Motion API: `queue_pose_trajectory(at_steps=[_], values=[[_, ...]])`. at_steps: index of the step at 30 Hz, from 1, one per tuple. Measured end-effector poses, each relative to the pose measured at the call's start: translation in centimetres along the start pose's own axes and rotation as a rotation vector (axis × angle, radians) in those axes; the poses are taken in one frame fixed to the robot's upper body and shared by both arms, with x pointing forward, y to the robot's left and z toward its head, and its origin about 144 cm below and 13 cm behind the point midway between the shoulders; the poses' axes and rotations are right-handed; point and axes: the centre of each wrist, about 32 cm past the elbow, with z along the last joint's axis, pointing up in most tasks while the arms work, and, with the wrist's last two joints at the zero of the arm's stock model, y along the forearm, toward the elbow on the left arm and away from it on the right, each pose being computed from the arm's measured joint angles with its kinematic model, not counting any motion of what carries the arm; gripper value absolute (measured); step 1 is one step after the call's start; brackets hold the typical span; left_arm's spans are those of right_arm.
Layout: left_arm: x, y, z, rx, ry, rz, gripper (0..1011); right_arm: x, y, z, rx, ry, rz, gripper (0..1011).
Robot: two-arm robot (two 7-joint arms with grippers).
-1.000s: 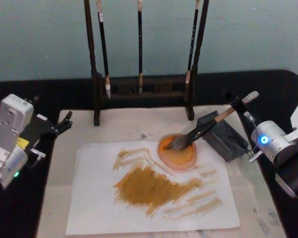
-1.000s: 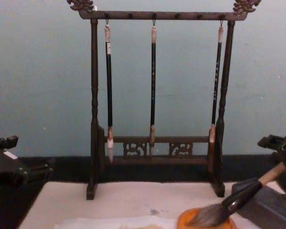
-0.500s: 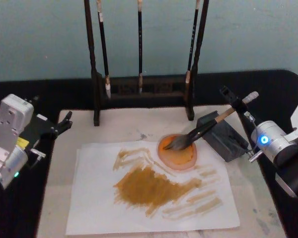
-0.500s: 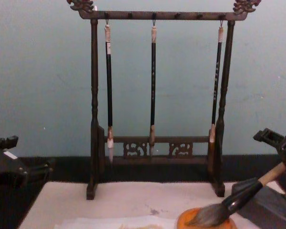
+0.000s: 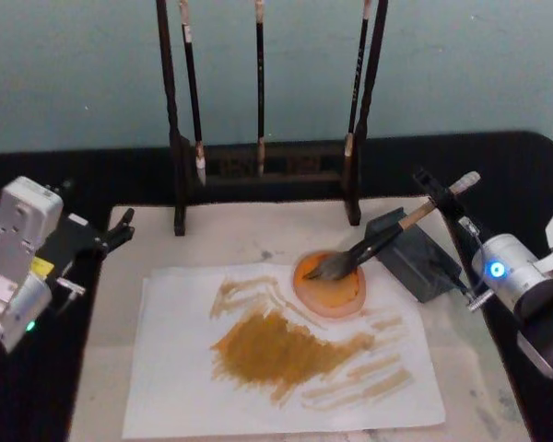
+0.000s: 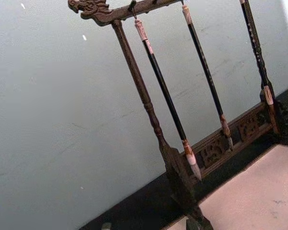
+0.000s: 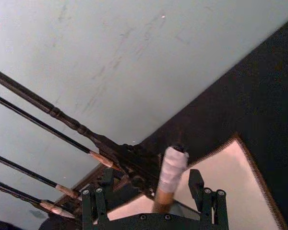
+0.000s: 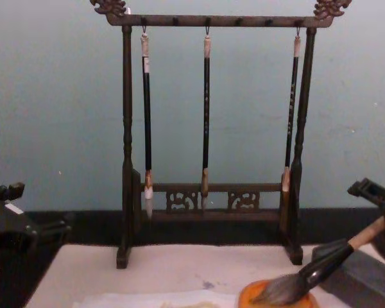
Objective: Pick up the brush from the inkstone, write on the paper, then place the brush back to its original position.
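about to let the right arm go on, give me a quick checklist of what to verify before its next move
1. Brush tuft rests on the orange dish, handle leaning on the dark block: ok.
2. Right pincer open, fingers either side of the brush's white end: ok.
3. Whether it is pulling away or closing in: pulling away.
4. Paper already carries brown strokes: ok.
5. Left pincer parked at the mat's left edge, off the paper: ok.
6. Three thin brushes hang on the rack, out of the way: ok.

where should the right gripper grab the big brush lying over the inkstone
Grip the large tan-handled calligraphy brush on its bare wooden handle above the black ferrule, coming from the robot's right. Its tuft rests in the orange dish while the whitish end rises towards the right gripper, whose open fingers already sit either side of the handle.
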Motion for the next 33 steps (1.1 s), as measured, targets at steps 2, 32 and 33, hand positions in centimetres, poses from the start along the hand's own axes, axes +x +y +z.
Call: queue_pose_trajectory(at_steps=[2, 32, 33], values=[[0.0, 0.0, 0.0, 0.000, 0.000, 0.000, 1010, 0.1, -0.2, 0.0, 0.001, 0.002, -0.006, 1000], [0.0, 0.0, 0.0, 0.000, 0.000, 0.000, 1010, -1.2, -7.2, -1.8, 0.135, -0.608, -0.042, 1000], [0.0, 0.0, 0.0, 0.000, 0.000, 0.000, 1010, -1.2, -7.0, -2.1, 0.139, -0.668, -0.045, 1000]])
